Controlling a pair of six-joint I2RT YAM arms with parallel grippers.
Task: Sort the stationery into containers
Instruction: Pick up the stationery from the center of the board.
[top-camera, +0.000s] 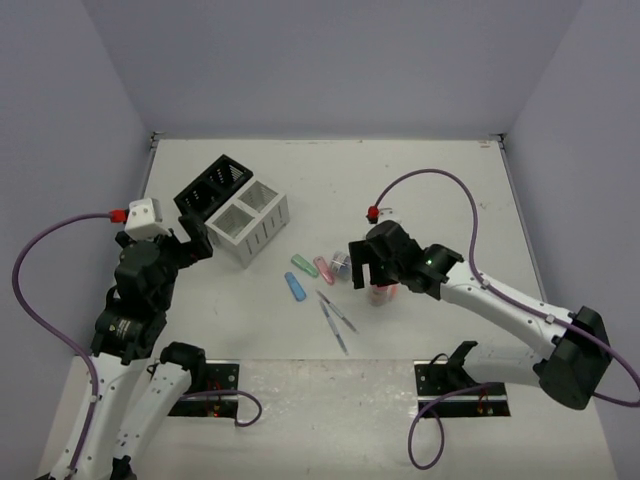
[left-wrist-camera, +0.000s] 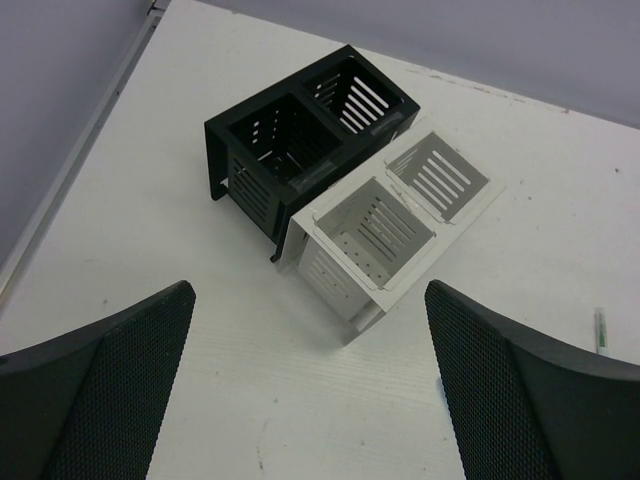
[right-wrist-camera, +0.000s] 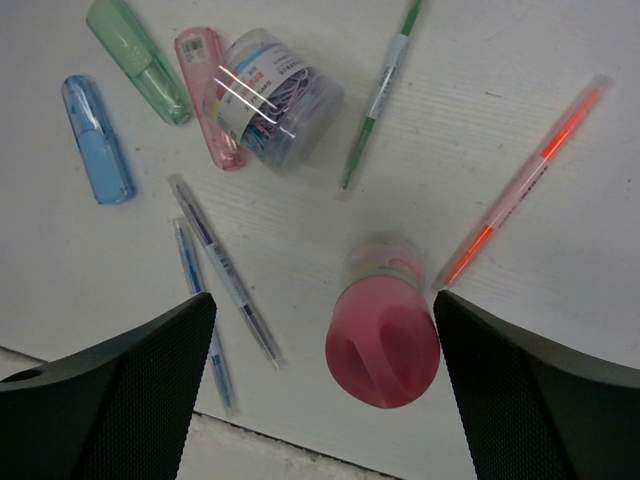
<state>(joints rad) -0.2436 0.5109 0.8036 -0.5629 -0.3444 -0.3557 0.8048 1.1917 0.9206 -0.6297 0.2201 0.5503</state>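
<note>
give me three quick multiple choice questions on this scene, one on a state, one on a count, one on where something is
1. The left gripper is:
A. open and holding nothing
B. shut on a pen
C. shut on a box

2. Short coloured sticks in view number:
A. one
B. three
C. six

3. The pink-capped bottle is:
A. held in the left gripper
B. upright between the fingers of the right gripper
C. lying on its side

Answers:
1 A: its fingers are spread wide with nothing gripped between them.
2 B: a blue stick, a green stick and a pink stick lie close together.
3 B: the right wrist view looks down on its cap, with one spread finger on each side.
</note>
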